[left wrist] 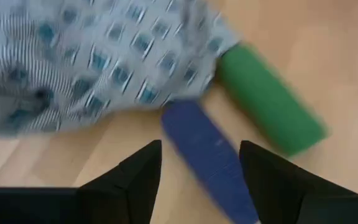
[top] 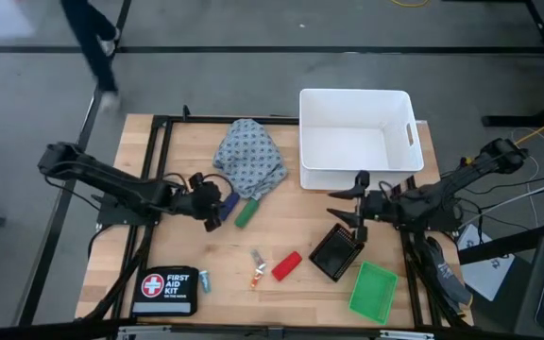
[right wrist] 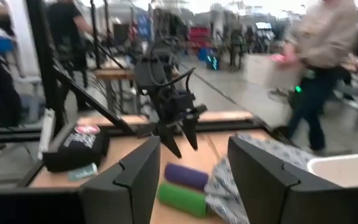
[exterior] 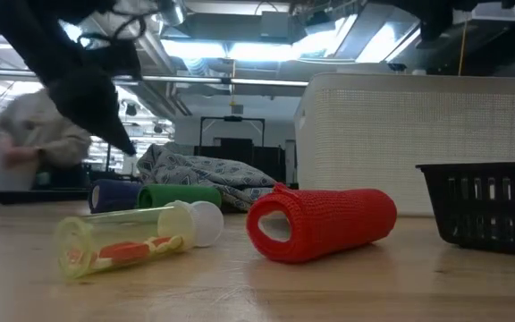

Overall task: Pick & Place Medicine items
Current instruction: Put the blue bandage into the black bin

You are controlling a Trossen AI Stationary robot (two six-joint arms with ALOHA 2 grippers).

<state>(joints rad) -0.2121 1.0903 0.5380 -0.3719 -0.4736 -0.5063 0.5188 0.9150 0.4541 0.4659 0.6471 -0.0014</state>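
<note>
My left gripper (top: 217, 210) (left wrist: 201, 146) is open and points down, just above the blue cylinder (top: 227, 201) (left wrist: 211, 158), with one finger on either side of it. The blue cylinder lies on the table beside the green cylinder (top: 245, 212) (left wrist: 269, 107); both lie against the edge of a patterned cloth (top: 250, 158). The red oblong block (top: 286, 265) (exterior: 325, 222), the orange-and-white tube (top: 257, 269) (exterior: 123, 243) and the teal vial (top: 204, 280) lie near the near edge. My right gripper (top: 355, 201) (right wrist: 192, 142) is open and hovers in front of the white bin.
A white bin (top: 355, 140) stands at the far right. A black basket (top: 336, 253) and a green tray (top: 373, 290) sit at the near right. The black first-aid pouch (top: 165, 290) lies at the near left. People move in the room beyond the table.
</note>
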